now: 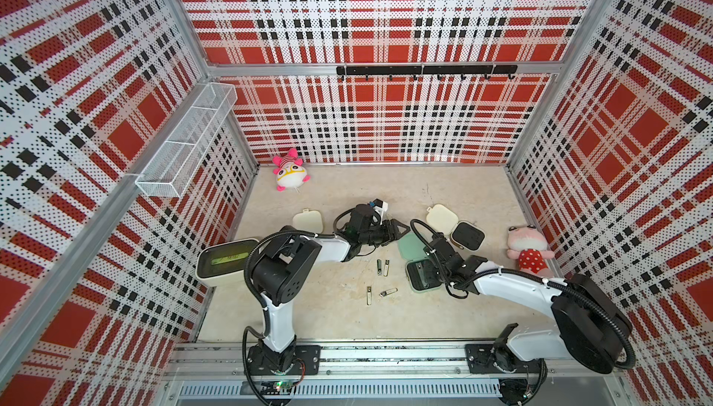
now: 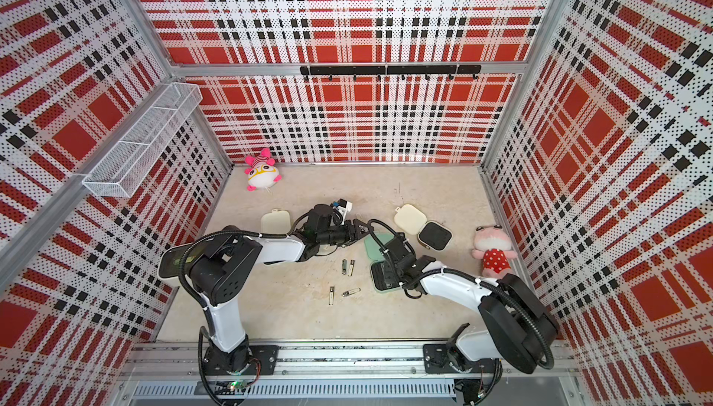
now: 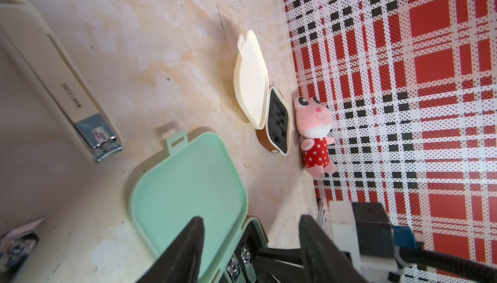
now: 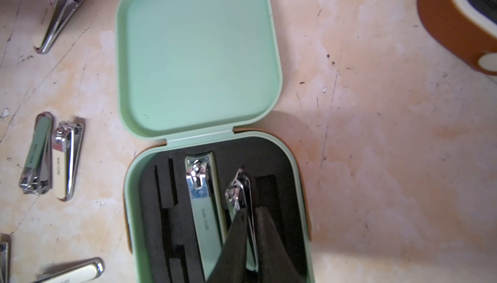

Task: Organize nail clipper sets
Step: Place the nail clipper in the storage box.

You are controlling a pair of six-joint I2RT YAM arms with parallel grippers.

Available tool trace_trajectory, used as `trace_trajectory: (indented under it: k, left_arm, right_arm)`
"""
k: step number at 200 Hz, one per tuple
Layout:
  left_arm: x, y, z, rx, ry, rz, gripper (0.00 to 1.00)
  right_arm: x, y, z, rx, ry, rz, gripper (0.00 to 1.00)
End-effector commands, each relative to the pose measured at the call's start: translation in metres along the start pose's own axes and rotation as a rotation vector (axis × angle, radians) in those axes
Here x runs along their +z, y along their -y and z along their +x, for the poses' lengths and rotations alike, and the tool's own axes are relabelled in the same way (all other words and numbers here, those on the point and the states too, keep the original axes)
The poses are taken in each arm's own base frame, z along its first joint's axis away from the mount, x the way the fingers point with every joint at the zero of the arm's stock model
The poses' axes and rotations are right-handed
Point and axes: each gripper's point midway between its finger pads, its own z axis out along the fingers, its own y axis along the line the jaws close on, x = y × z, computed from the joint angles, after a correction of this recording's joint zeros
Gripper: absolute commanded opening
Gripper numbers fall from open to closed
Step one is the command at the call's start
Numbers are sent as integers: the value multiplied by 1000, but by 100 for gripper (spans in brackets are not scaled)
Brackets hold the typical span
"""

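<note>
Mint green case (image 4: 132, 201) lies wide open on the table (image 1: 347, 319), right of centre in both top views. Its lid (image 4: 199, 53) is flat on the surface, hinged to the base's far side. Inside, the black tray (image 4: 274, 160) already has a long green-handled clipper (image 4: 204, 209) seated in its slot. Right beside that one, the right gripper (image 4: 250, 213) is down over the tray, jaws pressed together on a small silver clipper (image 4: 238, 190). It stands on edge, cutting end poking out past the fingertips, just over the foam; whether it touches, hard to say.

Out from the case now, toward the middle of the table: a pair of loose clippers (image 1: 380, 267) side by side, and two more clippers (image 1: 369, 295) nearer the robot.

The left gripper (image 1: 407, 228) hangs at the lid's far edge, turned on its side, jaws spread with nothing between them. Its wrist view catches a cream-handled clipper (image 3: 80, 99), large and close, on the table.

Further out: an open cream case (image 1: 441, 218), black tray showing, just beyond the mint one. The lid of another open cream case (image 1: 307, 221) shows on the far side of the left forearm. A larger cream box (image 1: 222, 261) with a green-tinted top stands by the left wall. A pink plush (image 1: 528, 250) in a red dotted dress lies by the right wall, and a second plush (image 1: 290, 172) sits in the far left corner.
</note>
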Motion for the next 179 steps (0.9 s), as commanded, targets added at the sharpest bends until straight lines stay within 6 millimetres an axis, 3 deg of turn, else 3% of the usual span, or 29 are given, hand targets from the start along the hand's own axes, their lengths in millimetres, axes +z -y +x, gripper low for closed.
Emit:
trace_trajectory:
  k: [1, 179]
  left_arm:
    - [-8, 13, -5, 25, 12, 31, 61]
    - [-8, 11, -1, 24, 9, 26, 61]
  right_arm:
    - [-4, 2, -9, 15, 22, 14, 13]
    - [12, 10, 8, 7, -28, 36, 12]
